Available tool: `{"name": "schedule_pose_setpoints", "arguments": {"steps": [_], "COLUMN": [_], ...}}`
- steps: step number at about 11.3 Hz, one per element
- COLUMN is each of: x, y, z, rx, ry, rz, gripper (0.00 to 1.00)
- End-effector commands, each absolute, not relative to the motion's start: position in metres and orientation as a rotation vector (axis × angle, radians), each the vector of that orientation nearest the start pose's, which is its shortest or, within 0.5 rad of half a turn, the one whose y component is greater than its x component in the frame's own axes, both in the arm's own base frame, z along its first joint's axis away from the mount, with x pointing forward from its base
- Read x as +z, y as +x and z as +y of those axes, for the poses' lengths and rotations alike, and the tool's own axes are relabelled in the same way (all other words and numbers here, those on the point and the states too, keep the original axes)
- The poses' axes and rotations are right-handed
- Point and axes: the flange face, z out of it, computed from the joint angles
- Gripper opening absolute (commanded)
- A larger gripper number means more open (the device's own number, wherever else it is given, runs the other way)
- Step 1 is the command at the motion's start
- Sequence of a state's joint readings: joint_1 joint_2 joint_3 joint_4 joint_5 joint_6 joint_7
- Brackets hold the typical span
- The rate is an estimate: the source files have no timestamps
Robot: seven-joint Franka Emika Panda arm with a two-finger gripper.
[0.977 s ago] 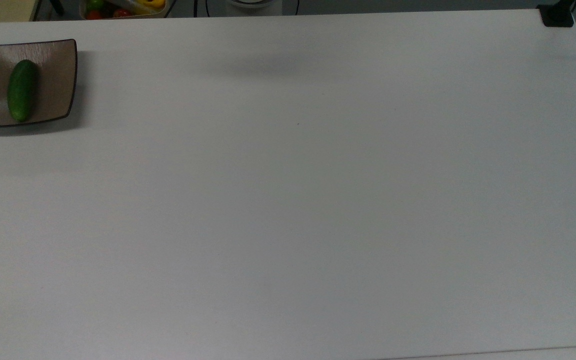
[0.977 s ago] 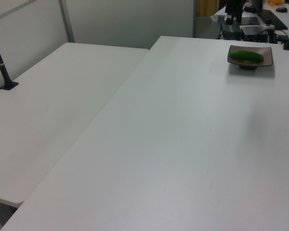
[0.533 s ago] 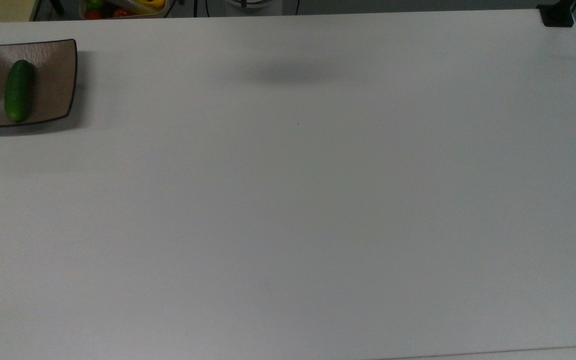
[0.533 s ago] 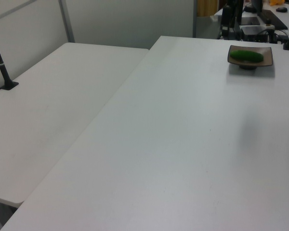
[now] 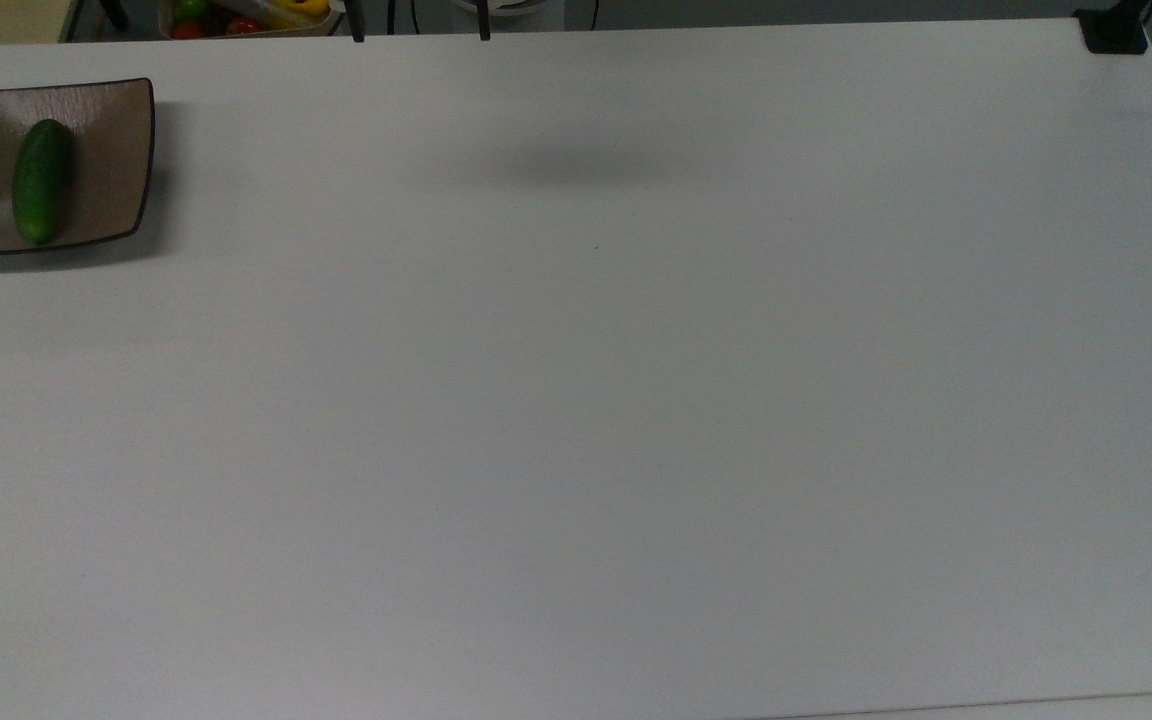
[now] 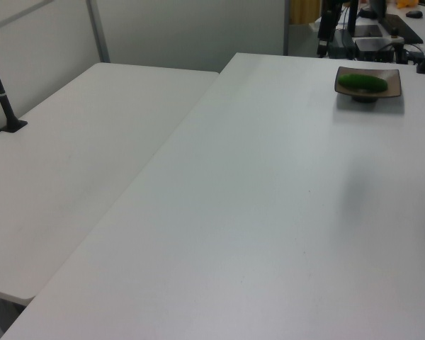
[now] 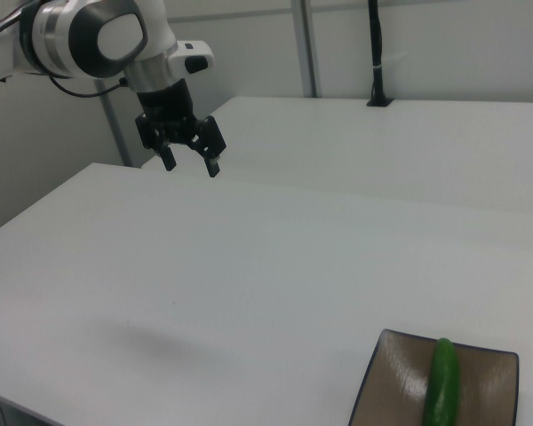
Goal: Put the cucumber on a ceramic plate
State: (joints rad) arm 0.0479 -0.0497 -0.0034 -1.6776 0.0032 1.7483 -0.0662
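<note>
A short, plump dark green cucumber (image 5: 41,181) with glossy skin and rounded ends lay flat in the shallow centre of a square, glossy taupe-brown ceramic plate (image 5: 106,150) with a thin dark rim and upturned corners. It ran roughly parallel to two of the plate's sides, shorter than either, nothing touching it. The plate sat on the white tabletop (image 5: 596,400) at the top view's far left corner, close to the edges.

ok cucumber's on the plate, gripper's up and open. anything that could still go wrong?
Two small risks. The cucumber lies round-sided and loose on the plate, so a knock could roll it. The plate sits near the table corner in the top view, so it might get nudged off. The gripper hangs open, well away.
</note>
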Motion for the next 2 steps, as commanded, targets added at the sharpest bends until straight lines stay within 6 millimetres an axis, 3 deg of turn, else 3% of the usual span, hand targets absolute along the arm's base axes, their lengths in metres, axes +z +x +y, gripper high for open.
{"name": "schedule_pose_setpoints", "arguments": {"steps": [1, 2], "x": [0.6170, 0.6170], "y": [0.5549, 0.5549], "z": [0.0249, 0.0240], "rx": [-0.211, -0.211], "ry": [-3.108, -3.108], "rz": [-0.203, -0.201], "gripper": [1.00, 1.00]}}
